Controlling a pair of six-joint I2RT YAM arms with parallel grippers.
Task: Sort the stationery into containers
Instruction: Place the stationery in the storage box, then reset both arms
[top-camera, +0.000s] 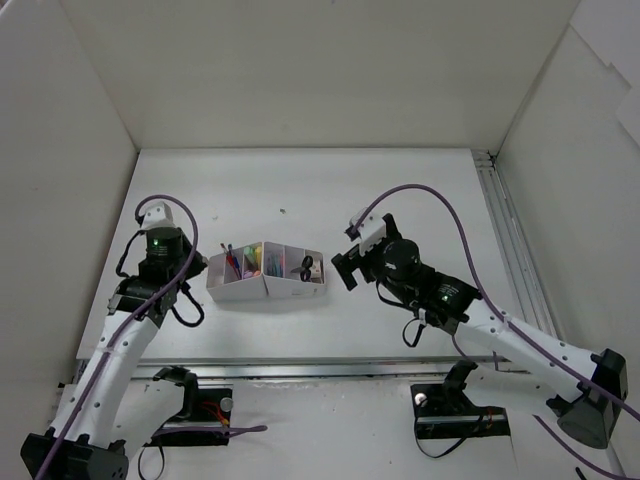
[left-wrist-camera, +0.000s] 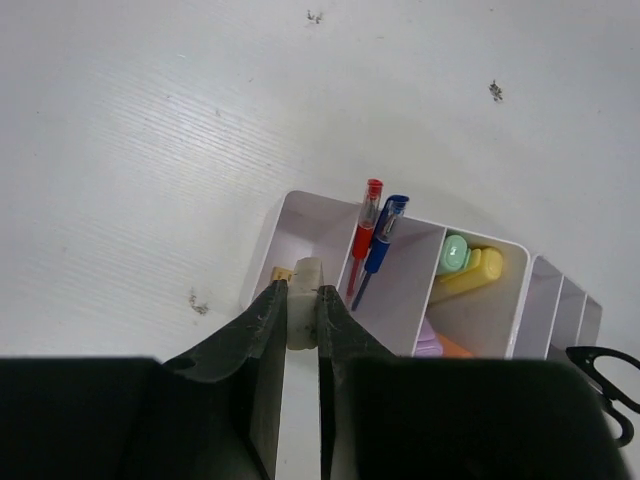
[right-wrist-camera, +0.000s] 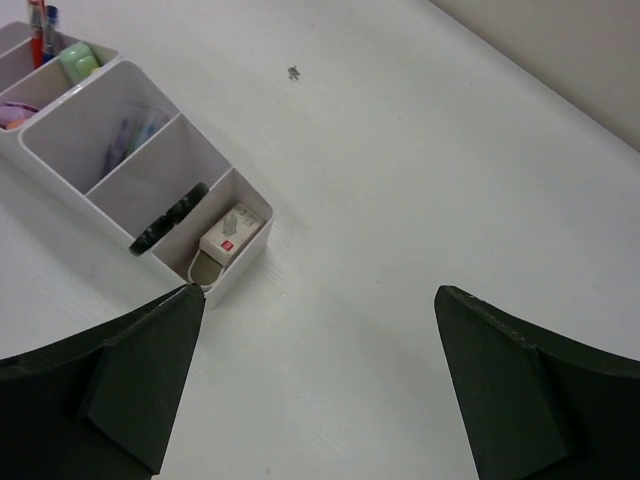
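Observation:
My left gripper (left-wrist-camera: 303, 290) is shut on a small pale eraser (left-wrist-camera: 304, 270) and holds it over the left end compartment of the white containers (left-wrist-camera: 312, 232). A red pen (left-wrist-camera: 365, 232) and a blue pen (left-wrist-camera: 384, 236) stand in the neighbouring compartment. Beyond them lie green (left-wrist-camera: 454, 253) and yellow (left-wrist-camera: 476, 272) markers. In the top view the left gripper (top-camera: 197, 265) sits at the left end of the containers (top-camera: 240, 292). My right gripper (right-wrist-camera: 320, 295) is open over bare table, just right of the end compartment, where a sleeved eraser (right-wrist-camera: 228, 236) lies. Black scissors (right-wrist-camera: 168, 219) rest in the compartment beside it.
White walls close in the table on the left, back and right. A metal rail (top-camera: 505, 235) runs along the right side. The arm bases and cables (top-camera: 200, 405) sit at the near edge. Small dark specks (right-wrist-camera: 294, 72) mark the tabletop.

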